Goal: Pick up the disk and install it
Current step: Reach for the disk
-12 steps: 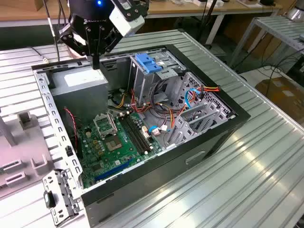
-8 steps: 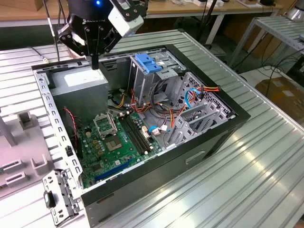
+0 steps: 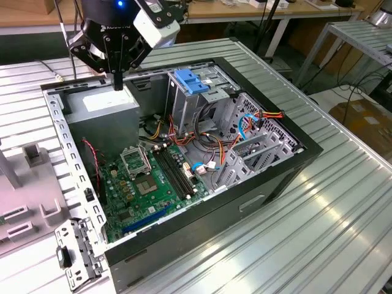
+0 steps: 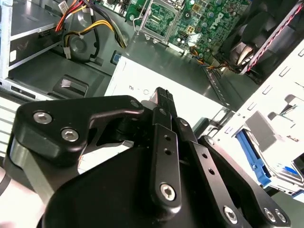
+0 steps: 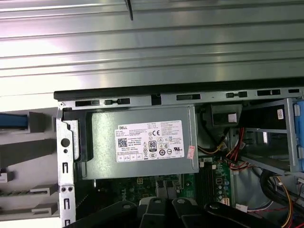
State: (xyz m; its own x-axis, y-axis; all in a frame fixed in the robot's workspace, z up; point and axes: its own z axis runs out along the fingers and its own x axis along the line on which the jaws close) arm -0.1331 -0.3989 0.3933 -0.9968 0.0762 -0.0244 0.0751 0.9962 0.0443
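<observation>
Beyond the case wall (image 5: 64,156), well apart from the closed, empty gripper (image 3: 117,81), the disk (image 5: 13,121) is seen, narrow end towards that wall.

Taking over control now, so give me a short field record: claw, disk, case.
claw: shut, holding nothing
claw position: above the power supply, in a corner of the case
disk: apparently in the rack outside the case, not picked up
motherboard: exposed, case open
drive cage: blue latch piece on top
</observation>
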